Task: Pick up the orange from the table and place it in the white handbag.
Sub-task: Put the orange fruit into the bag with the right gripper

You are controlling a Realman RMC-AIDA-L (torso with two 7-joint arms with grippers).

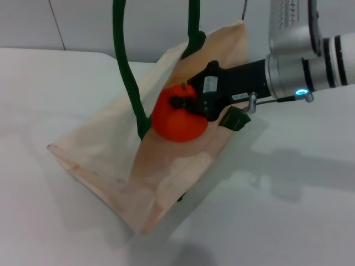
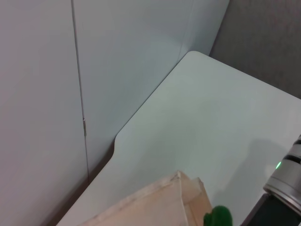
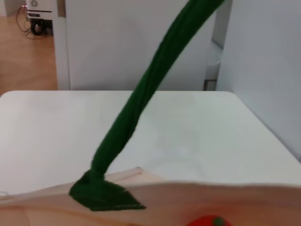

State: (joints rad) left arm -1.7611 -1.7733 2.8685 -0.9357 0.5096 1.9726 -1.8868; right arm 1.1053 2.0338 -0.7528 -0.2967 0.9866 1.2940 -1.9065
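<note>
The white handbag (image 1: pixel 105 158) stands tilted on the table (image 1: pixel 288 221), its mouth open toward the right. Its dark green handles (image 1: pixel 125 61) run taut upward out of the head view. My right gripper (image 1: pixel 180 103) is shut in front of the orange (image 1: pixel 177 126) at the bag's mouth, over the cloth. In the right wrist view the top of the orange (image 3: pixel 209 221) shows just past the bag's rim (image 3: pixel 197 195) and one handle (image 3: pixel 141 99). A corner of the bag (image 2: pixel 160 207) shows in the left wrist view. My left gripper is out of view.
Grey wall panels (image 2: pixel 42 94) stand close behind the table's far edge. My right arm (image 1: pixel 305 61) reaches in from the right above the tabletop. A green tab (image 1: pixel 236 119) hangs at the bag's near rim.
</note>
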